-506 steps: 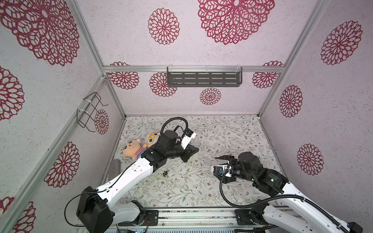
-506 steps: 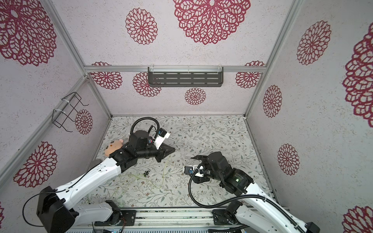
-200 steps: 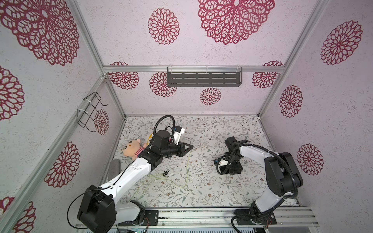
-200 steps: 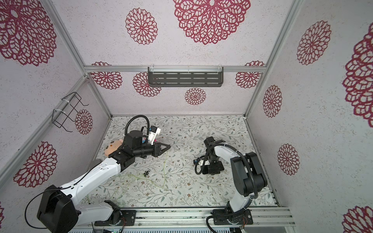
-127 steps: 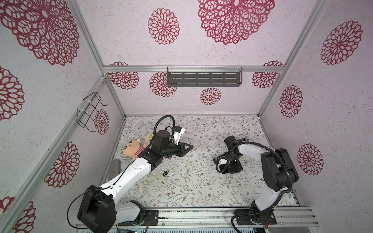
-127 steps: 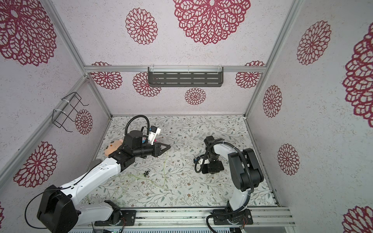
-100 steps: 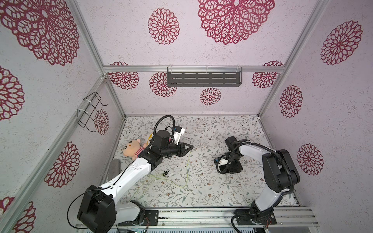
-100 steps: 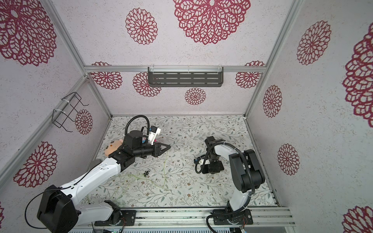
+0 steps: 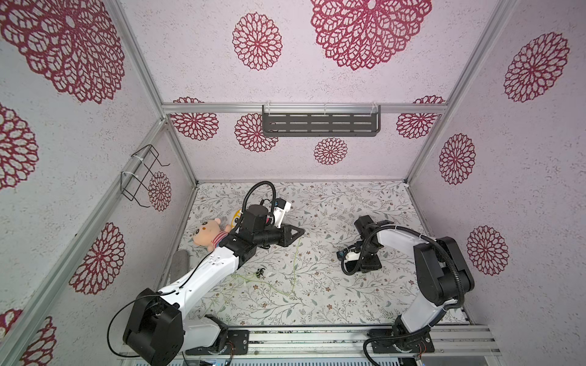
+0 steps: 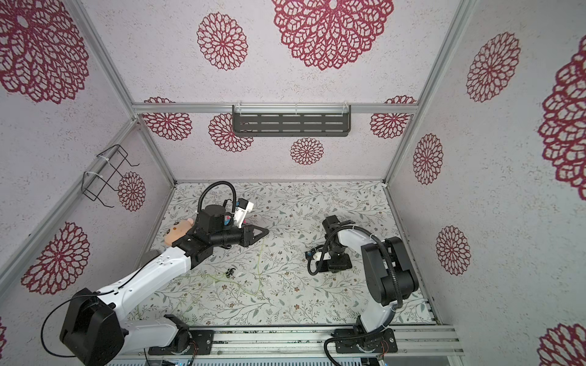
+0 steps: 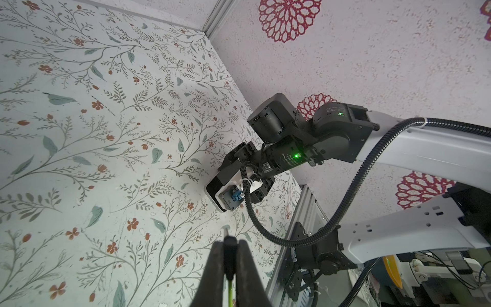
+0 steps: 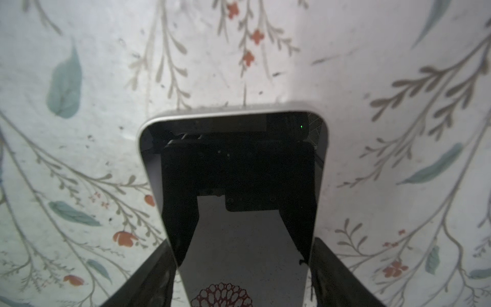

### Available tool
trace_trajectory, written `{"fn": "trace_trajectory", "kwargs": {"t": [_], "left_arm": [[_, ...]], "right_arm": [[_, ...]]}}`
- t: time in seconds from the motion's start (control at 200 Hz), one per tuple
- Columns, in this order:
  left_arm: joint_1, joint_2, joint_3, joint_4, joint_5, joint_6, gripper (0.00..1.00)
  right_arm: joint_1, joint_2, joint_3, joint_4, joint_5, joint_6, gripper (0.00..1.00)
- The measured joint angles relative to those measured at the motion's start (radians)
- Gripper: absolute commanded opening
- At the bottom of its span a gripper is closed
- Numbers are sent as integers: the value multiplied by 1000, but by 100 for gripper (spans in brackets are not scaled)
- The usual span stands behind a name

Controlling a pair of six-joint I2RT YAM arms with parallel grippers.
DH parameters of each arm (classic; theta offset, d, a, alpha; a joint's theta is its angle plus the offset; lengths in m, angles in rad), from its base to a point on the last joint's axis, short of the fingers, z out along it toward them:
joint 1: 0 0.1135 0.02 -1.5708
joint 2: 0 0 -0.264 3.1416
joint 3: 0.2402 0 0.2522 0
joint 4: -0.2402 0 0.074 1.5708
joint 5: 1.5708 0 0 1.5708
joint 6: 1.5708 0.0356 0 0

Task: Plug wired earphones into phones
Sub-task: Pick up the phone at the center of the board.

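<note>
The phone (image 12: 239,164) lies flat on the floral table, black and glossy with a pale rim, and shows in both top views (image 9: 350,267) (image 10: 344,264) and in the left wrist view (image 11: 212,187). My right gripper (image 12: 243,255) (image 9: 364,264) points down over it, open. One finger stands close beside each long edge. My left gripper (image 11: 229,243) (image 9: 301,233) hovers left of centre, shut on the earphones' dark plug (image 11: 229,249). The yellow-green cable (image 9: 296,263) hangs from it and trails over the table to the earbuds (image 9: 260,272) (image 10: 230,271).
A plush doll (image 9: 209,233) and a yellow toy (image 9: 236,217) lie by the left wall, behind my left arm. A grey object (image 9: 180,263) sits at the left edge. A dark shelf (image 9: 320,125) hangs on the back wall and a wire basket (image 9: 142,177) on the left wall.
My right arm has swung in over the phone, and its jaws have narrowed towards the phone's edges. The left gripper drew back a little and now holds still with the plug.
</note>
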Motion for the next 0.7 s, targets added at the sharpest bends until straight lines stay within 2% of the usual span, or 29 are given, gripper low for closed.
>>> {"fn": "trace_trajectory", "kwargs": {"t": [0.34,0.7], "left_arm": [[0,15,0,-6,-2,0,0],[0,31,2,3,-25,-16,0]], "right_arm": [[0,-29,-20,40,-9,13,60],[10,-287,-119,210,-92,147,59]]}}
